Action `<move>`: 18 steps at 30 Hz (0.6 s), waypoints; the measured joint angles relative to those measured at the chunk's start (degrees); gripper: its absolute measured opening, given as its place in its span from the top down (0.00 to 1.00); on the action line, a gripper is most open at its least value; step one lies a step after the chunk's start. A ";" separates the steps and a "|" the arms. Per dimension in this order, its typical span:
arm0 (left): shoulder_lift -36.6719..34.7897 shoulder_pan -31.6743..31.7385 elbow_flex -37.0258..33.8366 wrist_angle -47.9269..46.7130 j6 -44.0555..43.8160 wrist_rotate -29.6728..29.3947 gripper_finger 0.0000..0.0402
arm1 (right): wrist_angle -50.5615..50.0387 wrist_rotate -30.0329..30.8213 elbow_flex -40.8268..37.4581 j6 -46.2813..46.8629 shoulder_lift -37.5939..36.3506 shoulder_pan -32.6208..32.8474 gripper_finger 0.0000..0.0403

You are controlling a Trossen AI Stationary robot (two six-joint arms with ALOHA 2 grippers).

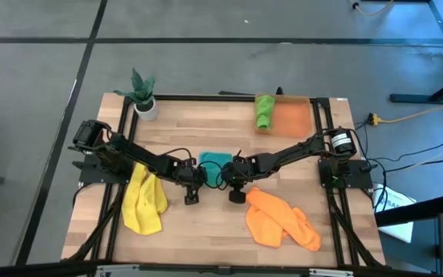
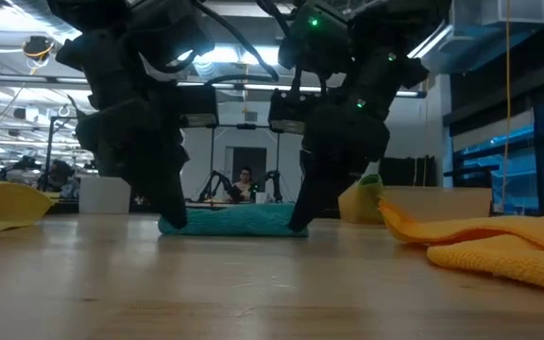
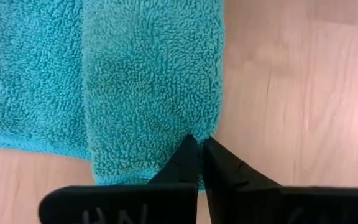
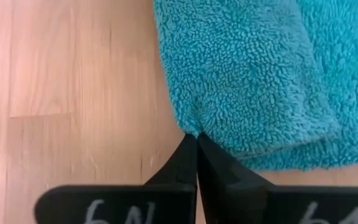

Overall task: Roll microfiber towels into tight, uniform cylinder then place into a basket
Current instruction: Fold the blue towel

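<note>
- Teal towel [image 1: 214,159] lies mid-table, between our two grippers; it looks about square.
- We have the left gripper [image 3: 199,149] clenched on the towel's near edge at its left end, fabric pinched between the fingertips.
- We have the right gripper [image 4: 196,142] clenched the same way on the near edge at the right end.
- Both arms reach in from the sides, wrists angled down, fingertips at the wooden table [image 1: 206,223]; neither is nearer.
- Rolling, as we judge it, goes away from us, toward the far edge.
- Orange basket [image 1: 292,117] sits at the far right corner, a green towel [image 1: 264,111] already in it; yellow towel [image 1: 144,201] and orange towel [image 1: 281,219] wait near the front.
</note>
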 joint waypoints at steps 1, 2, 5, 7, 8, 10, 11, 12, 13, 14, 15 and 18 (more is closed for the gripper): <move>0.00 0.00 -0.02 0.00 0.00 0.00 1.00 | -0.22 0.01 0.00 0.59 0.00 0.00 1.00; -0.02 0.00 -0.02 0.02 0.00 0.02 1.00 | -0.47 0.02 0.02 0.95 -0.03 0.00 1.00; -0.02 0.00 0.00 0.03 -0.02 0.00 1.00 | -0.73 0.02 0.07 1.10 -0.11 0.00 1.00; -0.04 0.02 0.00 0.02 -0.02 0.00 1.00 | -0.73 0.02 0.07 1.10 -0.11 0.00 1.00; -0.04 0.00 0.00 0.04 -0.01 0.00 1.00 | -0.73 0.04 0.07 1.12 -0.11 0.00 1.00; -0.07 0.02 0.00 0.06 -0.02 0.16 1.00 | -0.75 0.05 0.07 1.12 -0.11 0.00 1.00; -0.07 0.02 0.00 0.10 -0.02 0.50 1.00 | -0.75 0.06 0.07 1.14 -0.13 0.00 1.00; -0.07 0.02 0.03 0.12 -0.01 0.76 1.00 | -0.75 0.06 0.07 1.12 -0.15 0.00 1.00; -0.07 0.01 0.04 0.14 -0.02 0.84 1.00 | -0.75 0.06 0.07 1.12 -0.17 0.00 1.00; -0.07 0.00 0.05 0.15 0.00 0.87 1.00 | -0.76 0.06 0.07 1.13 -0.20 0.00 1.00; -0.07 0.00 0.07 0.15 0.00 0.87 1.00 | -0.75 0.06 0.07 1.13 -0.20 0.00 1.00; -0.07 0.02 0.07 0.15 -0.02 0.90 1.00 | -0.75 0.08 0.09 1.14 -0.22 0.00 1.00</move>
